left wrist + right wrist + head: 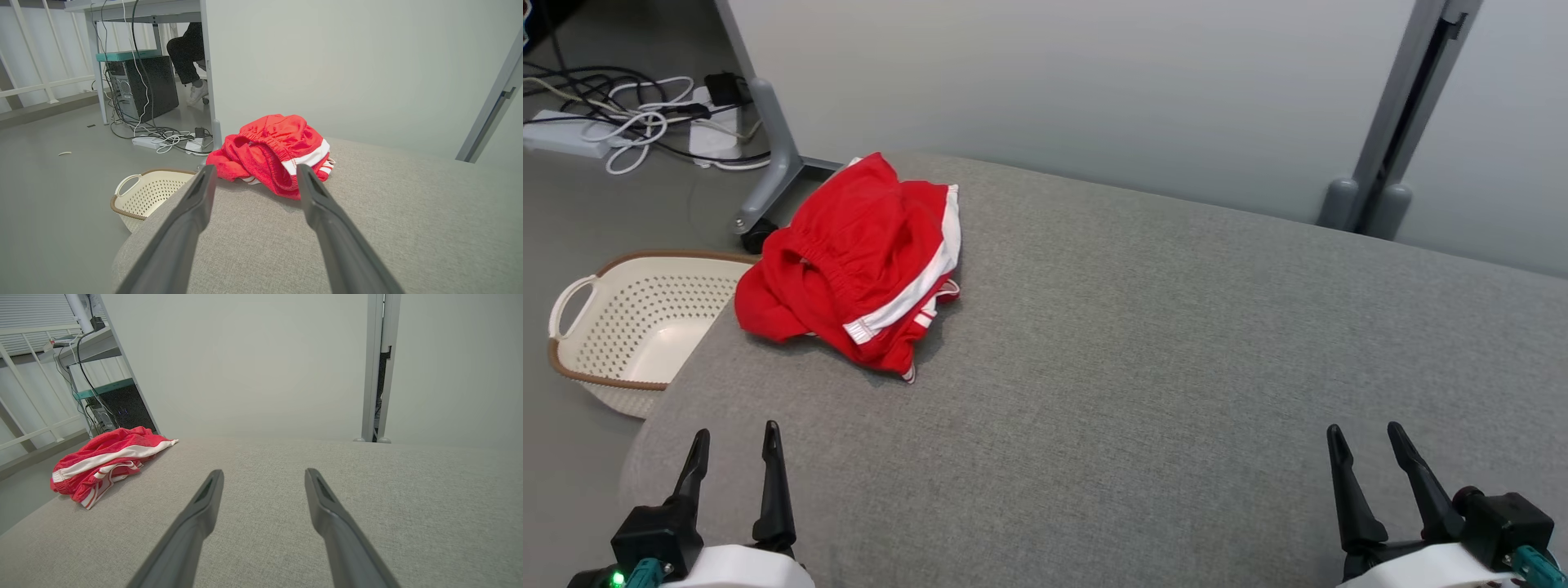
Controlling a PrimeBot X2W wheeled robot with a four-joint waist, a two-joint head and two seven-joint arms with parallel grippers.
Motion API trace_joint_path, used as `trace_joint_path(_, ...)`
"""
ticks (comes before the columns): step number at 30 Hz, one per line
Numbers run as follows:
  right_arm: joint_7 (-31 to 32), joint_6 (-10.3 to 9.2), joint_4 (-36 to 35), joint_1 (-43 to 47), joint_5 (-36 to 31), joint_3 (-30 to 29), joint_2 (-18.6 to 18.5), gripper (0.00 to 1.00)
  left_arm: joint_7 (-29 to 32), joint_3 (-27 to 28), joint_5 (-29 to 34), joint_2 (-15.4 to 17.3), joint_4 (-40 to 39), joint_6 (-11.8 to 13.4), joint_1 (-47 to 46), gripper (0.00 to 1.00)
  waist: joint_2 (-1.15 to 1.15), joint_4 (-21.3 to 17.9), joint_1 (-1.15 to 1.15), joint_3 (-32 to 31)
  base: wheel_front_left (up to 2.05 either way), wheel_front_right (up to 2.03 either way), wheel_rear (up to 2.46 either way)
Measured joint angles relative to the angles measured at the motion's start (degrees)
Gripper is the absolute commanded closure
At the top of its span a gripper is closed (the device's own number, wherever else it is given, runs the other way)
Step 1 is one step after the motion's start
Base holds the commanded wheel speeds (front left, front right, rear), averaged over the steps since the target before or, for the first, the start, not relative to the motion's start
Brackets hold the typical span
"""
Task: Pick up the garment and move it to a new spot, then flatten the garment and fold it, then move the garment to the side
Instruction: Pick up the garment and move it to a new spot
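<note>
The garment (pixel 858 261) is a crumpled pair of red shorts with white side stripes, lying in a heap near the far left edge of the grey padded table (pixel 1143 359). From the left wrist the garment (pixel 273 153) lies straight ahead beyond the fingertips; from the right wrist the garment (pixel 104 459) sits far off to the left. My left gripper (pixel 735 437) hovers open at the near left, well short of the shorts. At the near right my right gripper (pixel 1364 437) is open too, with nothing between its fingers.
A cream perforated basket (pixel 629 327) stands on the floor just off the table's left edge. Cables and a power strip (pixel 572 135) lie on the floor behind it. A grey partition (pixel 1094 90) backs the table. A seated person's leg (pixel 186 53) shows under a desk.
</note>
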Motion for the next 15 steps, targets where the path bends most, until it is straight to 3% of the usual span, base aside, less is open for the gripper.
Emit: trace_joint_path(15, -0.55, 0.0, 0.88, -0.03, 0.24, 1.45, -0.01, 0.0, 0.04, -0.02, -0.73, 0.57, -0.58, 0.91, 0.89, 0.0, 0.0, 8.59, 0.0, -0.2, 0.0, 0.0, 0.0)
